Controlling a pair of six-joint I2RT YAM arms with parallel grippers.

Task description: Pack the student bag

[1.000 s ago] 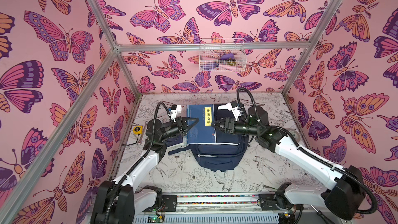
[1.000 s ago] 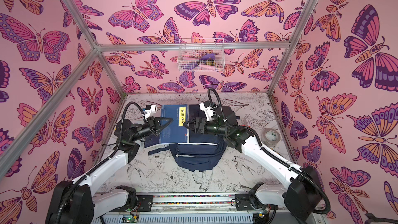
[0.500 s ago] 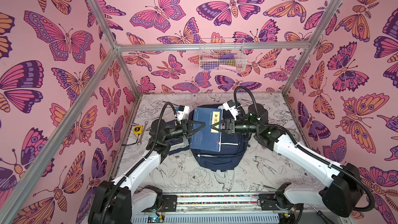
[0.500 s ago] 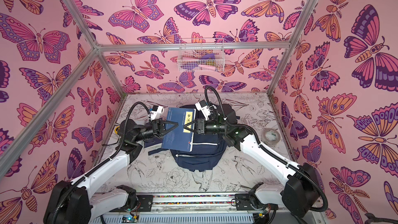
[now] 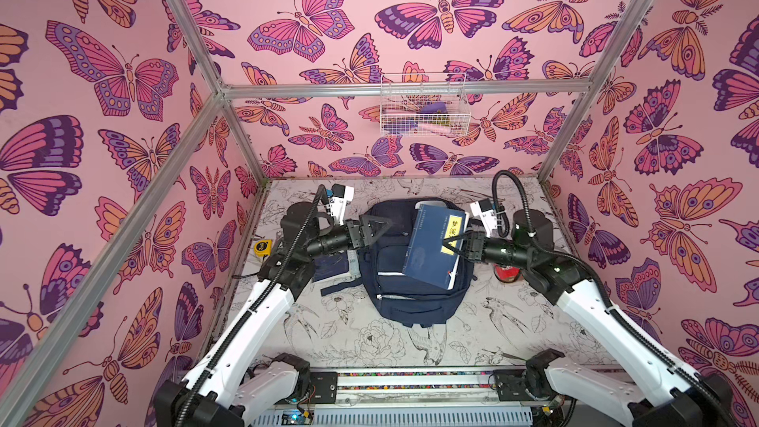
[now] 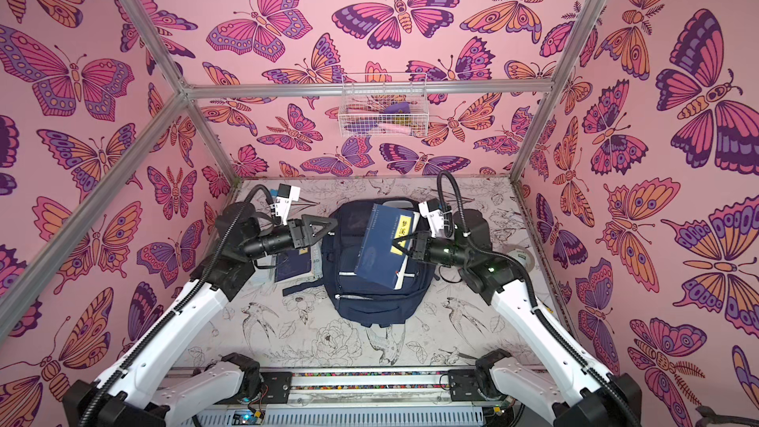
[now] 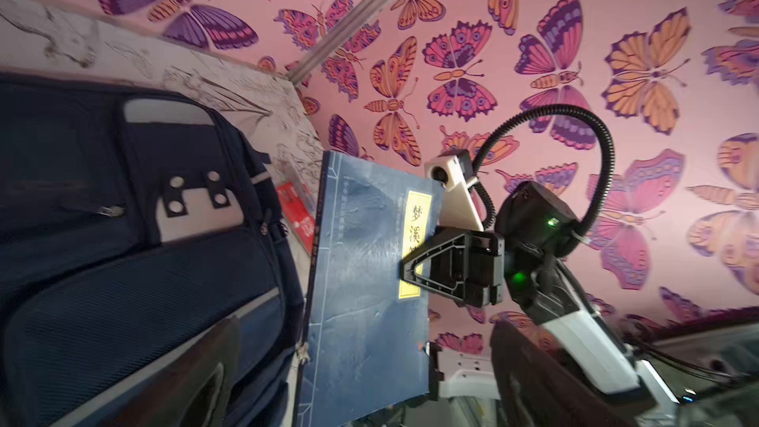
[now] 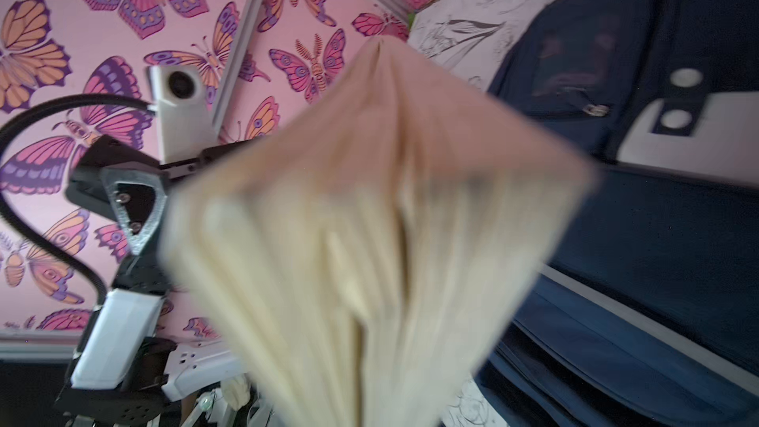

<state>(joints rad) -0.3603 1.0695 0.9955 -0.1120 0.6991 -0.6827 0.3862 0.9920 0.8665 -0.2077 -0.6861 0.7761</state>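
table: floral-print top (image 5: 369,342), both arms reach in from the near edge
student bag: big navy backpack (image 5: 410,301), lying flat on its back mid-table, front pockets facing up, top end toward the far wall. Shows in both top views (image 6: 369,301), and the left wrist view gets the white patch with dark dots (image 7: 197,215)
book: navy, with a yellow label (image 5: 427,248), tilted and up off the table over the bag's right half. Can't tell if its low corner touches the fabric
right gripper: (image 5: 449,245) clamped down on the book's edge right at the yellow label, so it alone carries the book. The right wrist view is mostly blurry page edges (image 8: 369,240)
left gripper: (image 5: 380,232) jaws spread wide, nothing in them, hanging over the bag's left side, a gap between it and the book
second navy book: (image 5: 330,269) flat on the table just left of the bag, under the left arm
tape measure: yellow (image 5: 262,246), by the left wall
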